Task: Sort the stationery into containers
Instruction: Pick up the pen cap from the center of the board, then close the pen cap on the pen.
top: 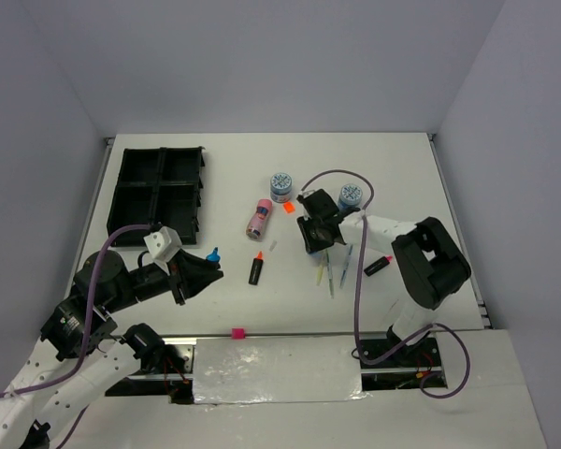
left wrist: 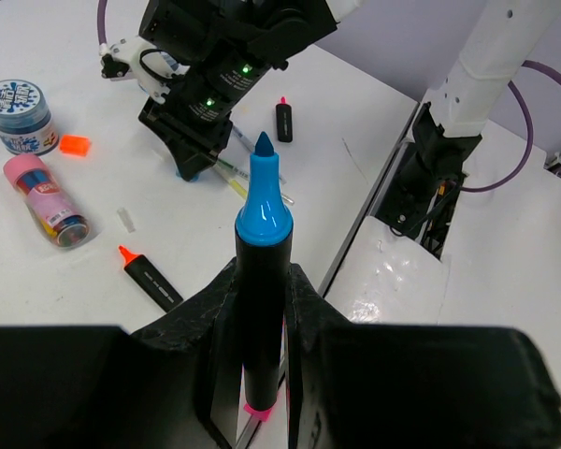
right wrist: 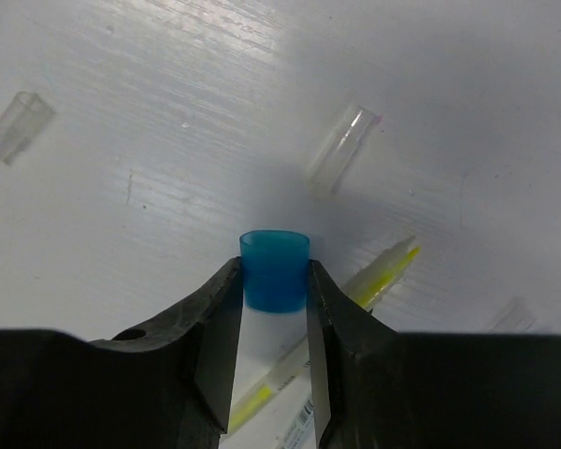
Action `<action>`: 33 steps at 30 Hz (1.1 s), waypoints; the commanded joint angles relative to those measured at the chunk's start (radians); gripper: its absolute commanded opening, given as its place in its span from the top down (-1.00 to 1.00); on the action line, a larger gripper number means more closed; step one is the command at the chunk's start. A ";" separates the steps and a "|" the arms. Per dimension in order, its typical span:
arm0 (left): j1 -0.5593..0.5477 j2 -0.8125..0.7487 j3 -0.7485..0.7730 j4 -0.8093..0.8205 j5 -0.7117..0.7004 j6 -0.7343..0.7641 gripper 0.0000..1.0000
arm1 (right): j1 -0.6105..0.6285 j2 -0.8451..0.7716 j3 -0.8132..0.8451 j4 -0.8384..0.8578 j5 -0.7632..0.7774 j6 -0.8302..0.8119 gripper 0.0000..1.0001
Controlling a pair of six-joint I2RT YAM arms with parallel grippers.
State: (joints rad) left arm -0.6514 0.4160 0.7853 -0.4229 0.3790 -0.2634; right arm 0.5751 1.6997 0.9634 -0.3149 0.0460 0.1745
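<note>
Two hands loaded: left hand [left wrist: 262,318] pinches blue-tipped black marker [left wrist: 265,224] by its barrel, near the organiser tray [top: 159,184]; right hand [right wrist: 274,295] pinches small blue cap [right wrist: 274,257] over the yellow-green pen [right wrist: 383,271] on tabletop [right wrist: 168,140]; both probably light, rigid, slick, so grip mid-body.

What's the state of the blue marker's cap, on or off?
Off. The marker in the left fingers shows a bare pointed tip, and a blue cap is pinched between the right fingers, apart from it.
</note>
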 commanded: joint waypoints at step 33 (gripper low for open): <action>0.001 0.385 0.209 -0.134 0.518 -0.468 1.00 | 0.608 -0.851 0.140 -0.239 -0.187 -1.058 1.00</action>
State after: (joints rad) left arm -0.6510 0.7979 0.9771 -0.4953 0.7940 -0.7376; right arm 1.1545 0.8761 1.1000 -0.5140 -0.1818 -0.7437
